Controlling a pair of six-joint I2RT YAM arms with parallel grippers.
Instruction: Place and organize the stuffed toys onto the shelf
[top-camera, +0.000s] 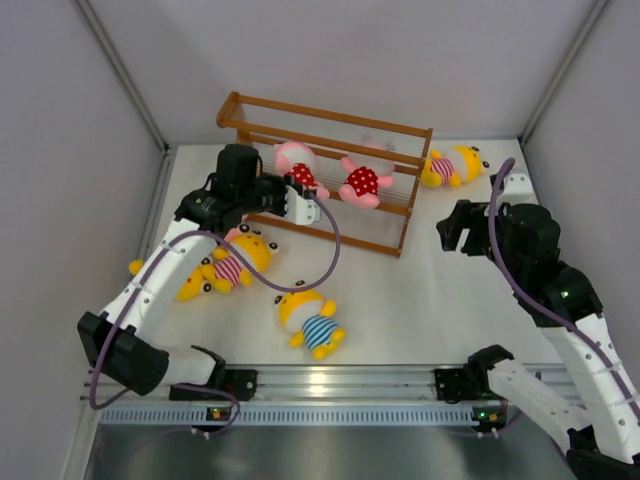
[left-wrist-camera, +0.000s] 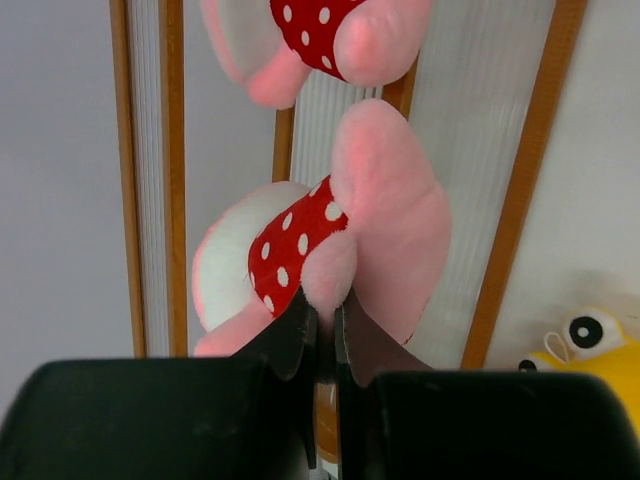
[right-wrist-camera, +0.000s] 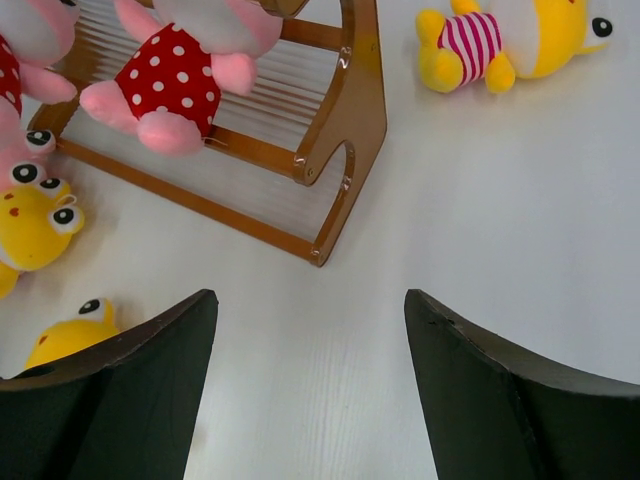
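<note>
The left arm (top-camera: 150, 285) and right arm (top-camera: 590, 350) have white links, black joints and a purple cable (top-camera: 335, 245) each. Black bases (top-camera: 215, 378) sit at six o'clock.

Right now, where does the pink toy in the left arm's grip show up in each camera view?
Top external: the pink toy lies against the left part of the shelf, at the left arm's tip.
Left wrist: centre of the picture, one limb pinched between the left fingers.
Right wrist: cropped at the upper left edge.
Shared landmark: the shelf's brown wooden frame, visible in all three.
</note>
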